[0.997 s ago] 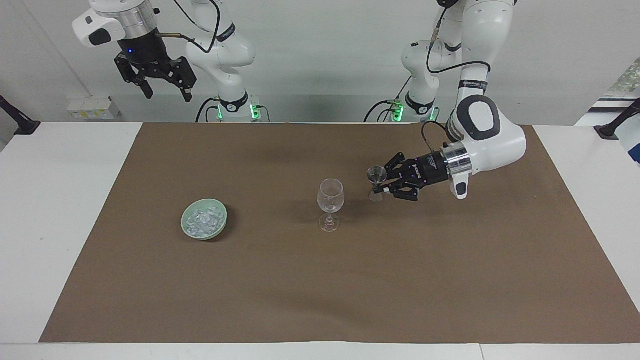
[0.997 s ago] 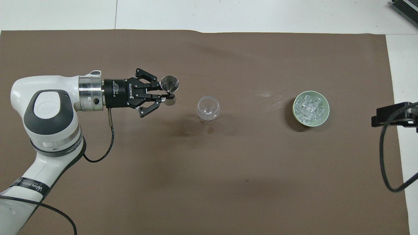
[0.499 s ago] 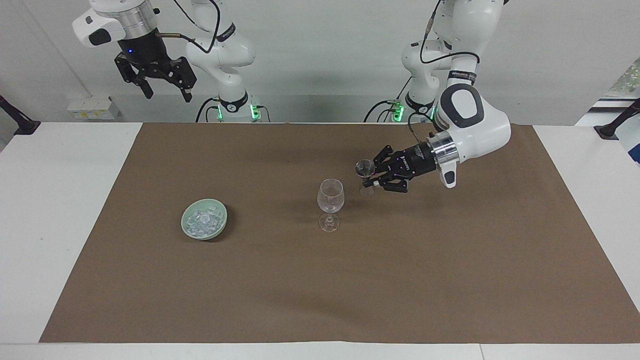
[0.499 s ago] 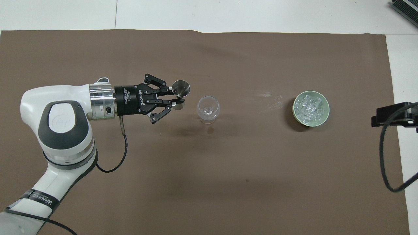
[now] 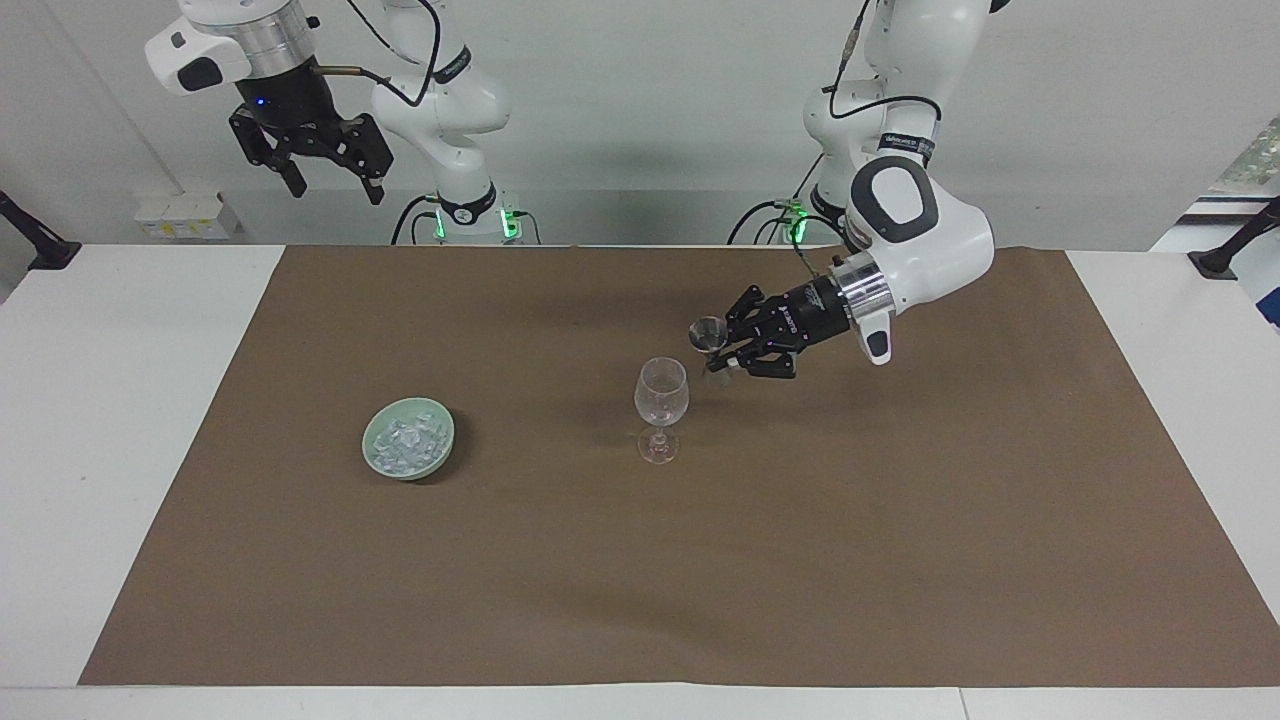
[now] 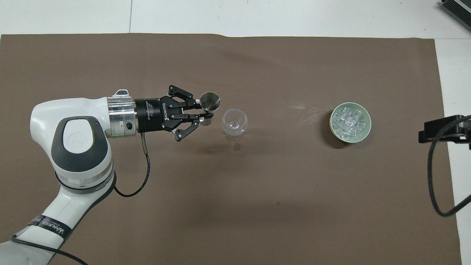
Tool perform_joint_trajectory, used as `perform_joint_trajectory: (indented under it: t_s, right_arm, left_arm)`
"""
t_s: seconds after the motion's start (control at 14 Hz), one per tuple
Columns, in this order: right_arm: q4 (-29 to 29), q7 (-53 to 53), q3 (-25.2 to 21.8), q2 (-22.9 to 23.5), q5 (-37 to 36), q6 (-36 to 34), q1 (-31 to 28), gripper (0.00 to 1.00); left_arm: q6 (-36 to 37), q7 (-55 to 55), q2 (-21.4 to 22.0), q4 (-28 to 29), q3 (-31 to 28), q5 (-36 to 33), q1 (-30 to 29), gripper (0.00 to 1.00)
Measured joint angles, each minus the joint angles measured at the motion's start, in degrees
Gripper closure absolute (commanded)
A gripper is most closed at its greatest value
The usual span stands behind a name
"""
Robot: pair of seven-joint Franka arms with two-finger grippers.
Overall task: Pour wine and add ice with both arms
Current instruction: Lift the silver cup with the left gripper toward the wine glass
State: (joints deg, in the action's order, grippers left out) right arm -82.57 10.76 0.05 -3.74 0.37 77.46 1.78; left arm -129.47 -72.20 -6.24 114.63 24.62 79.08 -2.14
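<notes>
The ice fills a pale green bowl at lower left of the facing view. My left pincer grips a small metal jigger beside the wine glass at centre; its contents are hidden. My right pincer waits spread wide, upper left.

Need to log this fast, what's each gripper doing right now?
Left gripper: shut on the metal measuring cup, beside the wine glass.
Right gripper: open, empty, waiting up high.

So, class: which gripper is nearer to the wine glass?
The left gripper: it holds a small metal measuring cup right beside the wine glass. The right gripper waits high up at its own end of the table.
</notes>
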Motion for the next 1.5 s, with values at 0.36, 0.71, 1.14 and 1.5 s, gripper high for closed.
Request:
perform_joint_trajectory:
  t_s: [0.36, 0.71, 1.14, 1.5]
  right_arm:
    - [0.0, 0.0, 0.0, 0.0, 0.0, 0.0, 0.0, 0.00]
    - [0.0, 0.0, 0.0, 0.0, 0.0, 0.0, 0.0, 0.00]
    - [0.0, 0.0, 0.0, 0.0, 0.0, 0.0, 0.0, 0.00]
    - [0.0, 0.0, 0.0, 0.0, 0.0, 0.0, 0.0, 0.00]
  left_arm:
    - [-0.4, -0.2, 0.8, 0.1, 0.3, -1.2, 0.0, 1.00]
    - [-0.4, -6.1, 1.8, 0.1, 0.3, -9.9, 0.0, 1.00]
    - [-2.6, -10.2, 1.8, -0.1, 0.5, -13.7, 0.0, 1.00]
    - [-4.2, -16.3, 1.8, -1.5, 1.7, -19.6, 0.0, 1.00]
